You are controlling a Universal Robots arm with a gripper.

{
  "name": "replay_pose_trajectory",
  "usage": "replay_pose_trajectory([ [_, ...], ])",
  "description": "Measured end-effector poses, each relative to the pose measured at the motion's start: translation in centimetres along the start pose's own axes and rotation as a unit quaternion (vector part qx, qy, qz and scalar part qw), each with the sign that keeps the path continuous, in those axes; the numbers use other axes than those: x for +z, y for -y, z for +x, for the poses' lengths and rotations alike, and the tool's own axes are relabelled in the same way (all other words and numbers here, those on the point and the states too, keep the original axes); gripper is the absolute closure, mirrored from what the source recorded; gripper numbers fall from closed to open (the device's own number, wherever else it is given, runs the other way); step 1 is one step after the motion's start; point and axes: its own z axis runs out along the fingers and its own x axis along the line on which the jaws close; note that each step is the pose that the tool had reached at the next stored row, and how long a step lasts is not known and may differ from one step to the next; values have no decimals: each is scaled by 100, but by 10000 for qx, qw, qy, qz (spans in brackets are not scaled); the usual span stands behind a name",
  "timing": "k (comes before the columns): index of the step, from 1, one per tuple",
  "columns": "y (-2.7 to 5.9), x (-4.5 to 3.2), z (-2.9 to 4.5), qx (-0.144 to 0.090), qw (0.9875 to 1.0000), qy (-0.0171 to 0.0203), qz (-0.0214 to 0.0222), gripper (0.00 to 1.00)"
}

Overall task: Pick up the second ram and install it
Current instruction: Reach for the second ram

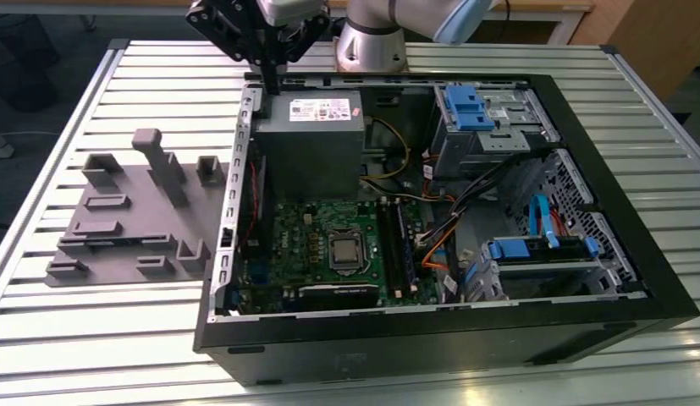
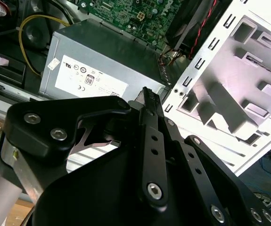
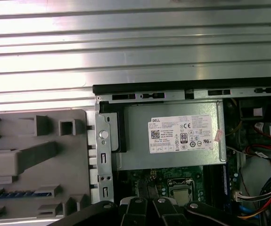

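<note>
**Ram lay out on the fixture side, jaws closed and empty**

Directly below the tips of the black gripper (image 1: 268, 86) I had the rear corner of the open black computer case (image 1: 620, 254). The boxy grey metal power supply (image 3: 173, 136) sat just inside that corner. Next out from the jaws stood the case's silver sheet-metal side wall (image 3: 102, 150). Beyond that wall was the flat grey plastic fixture with upright blocks (image 3: 78, 165), resting on the slatted table.

In the first wrist view I made out a thin bluish strip lying low in one of the fixture's slots. I judged it to be the second ram (image 3: 12, 194), a long flat stick seen on edge, though too little of it showed to be sure. Its long axis ran parallel to the case's rear rail. It was well apart from the jaws, across the side wall and towards the exterior view's left. The single arm had not yet come over the fixture.

In the second wrist view the two black fingers (image 2: 155, 155) met in one narrow tip with no gap. I saw no board between them, so I read the jaws as closed on nothing, hanging clear above the case and touching nothing.
</note>
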Motion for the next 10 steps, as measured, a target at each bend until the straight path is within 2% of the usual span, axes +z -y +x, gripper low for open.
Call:
replay_pose_trajectory([
  [10, 4, 1, 56, 0, 10000, 0, 0, 89],
])
